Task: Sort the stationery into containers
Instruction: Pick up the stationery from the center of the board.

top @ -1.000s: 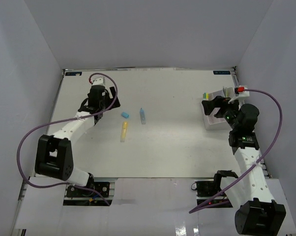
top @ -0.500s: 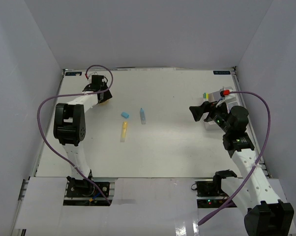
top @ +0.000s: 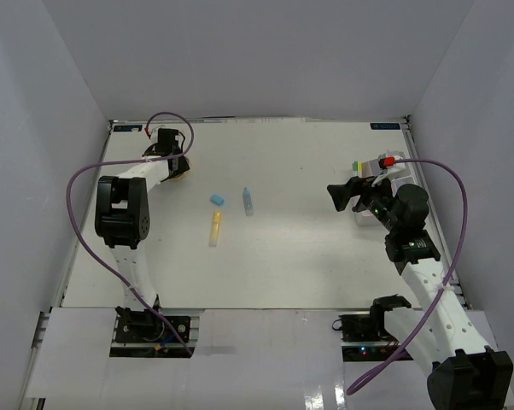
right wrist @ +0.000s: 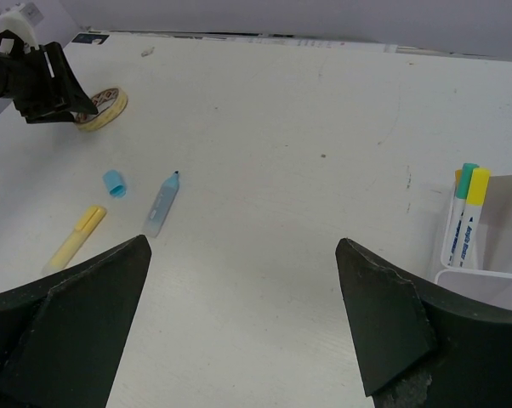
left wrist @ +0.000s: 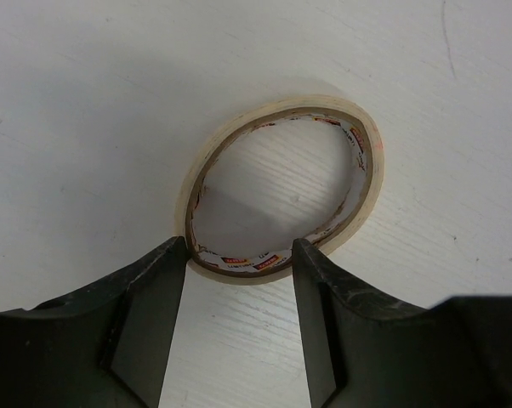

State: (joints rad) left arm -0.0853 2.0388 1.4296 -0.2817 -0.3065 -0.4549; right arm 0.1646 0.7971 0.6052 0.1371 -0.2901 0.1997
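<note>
**left fingers at the near edge of the tape roll, nothing gripped**

the tape roll [left wrist: 362, 161] lies flat on the table [left wrist: 86, 102] in the upper left of the top view, right under the left gripper [left wrist: 237, 246]. in the left wrist view the roll fills the middle of the frame, directly ahead of the fingers. its oval runs from lower left to upper right. the two fingers are partly open and stand either side of the roll's near arc. the gap between them is narrower than the whole roll, so a grip here would likely take only part of that near arc. i cannot tell whether the tips touch it. the fingers hold nothing.

the left arm is clearly the nearer one. the right gripper [right wrist: 243, 245] hangs wide open and empty at the right side of the table, facing the middle. the white box [right wrist: 481, 274] sits beside it at the right edge of its view, with two markers [right wrist: 470, 217] already inside.

a yellow marker [right wrist: 76, 240], a blue cap [right wrist: 114, 183] and a light-blue pen [right wrist: 161, 204] lie loose between the two arms. the roll is well apart from the box, so it faces a long carry across the table.
</note>
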